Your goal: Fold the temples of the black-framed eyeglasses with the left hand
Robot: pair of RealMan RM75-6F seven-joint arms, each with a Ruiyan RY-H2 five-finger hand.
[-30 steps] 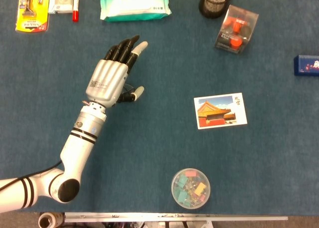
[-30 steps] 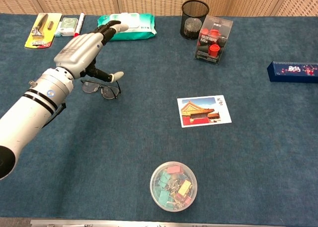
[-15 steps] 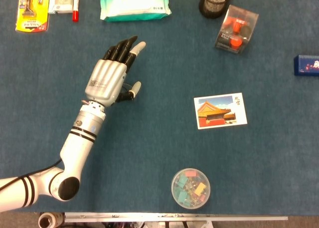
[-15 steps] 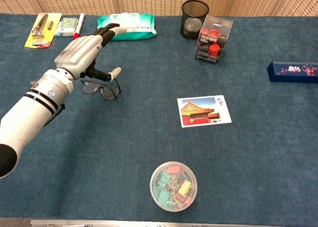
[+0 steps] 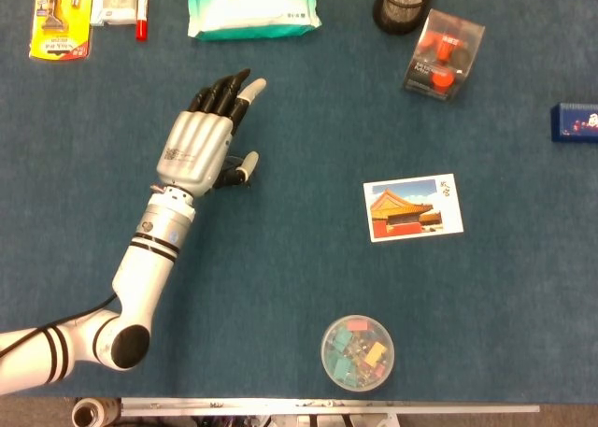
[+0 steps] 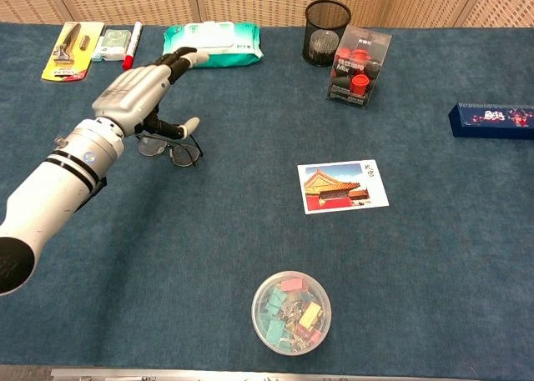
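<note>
The black-framed eyeglasses (image 6: 173, 151) lie on the blue table cloth at the left, lenses toward me. One thin temple can be made out, partly under the hand. My left hand (image 6: 133, 93) hovers right over them, fingers stretched out toward the far edge and the thumb (image 6: 185, 127) hanging down just above the frame. It holds nothing. In the head view the left hand (image 5: 196, 147) covers almost all of the glasses. The right hand shows in neither view.
A wet-wipes pack (image 5: 250, 5) lies beyond the fingertips. A yellow card pack (image 5: 61, 16) and red marker (image 5: 142, 7) sit at the far left. A mesh cup (image 6: 325, 21), clear box (image 6: 359, 67), postcard (image 6: 342, 186), clip tub (image 6: 291, 312) and blue box (image 6: 492, 118) stand further right.
The left hand has shifted a little to the left over the glasses, and its thumb has drawn in closer to the palm. The glasses have not visibly moved.
</note>
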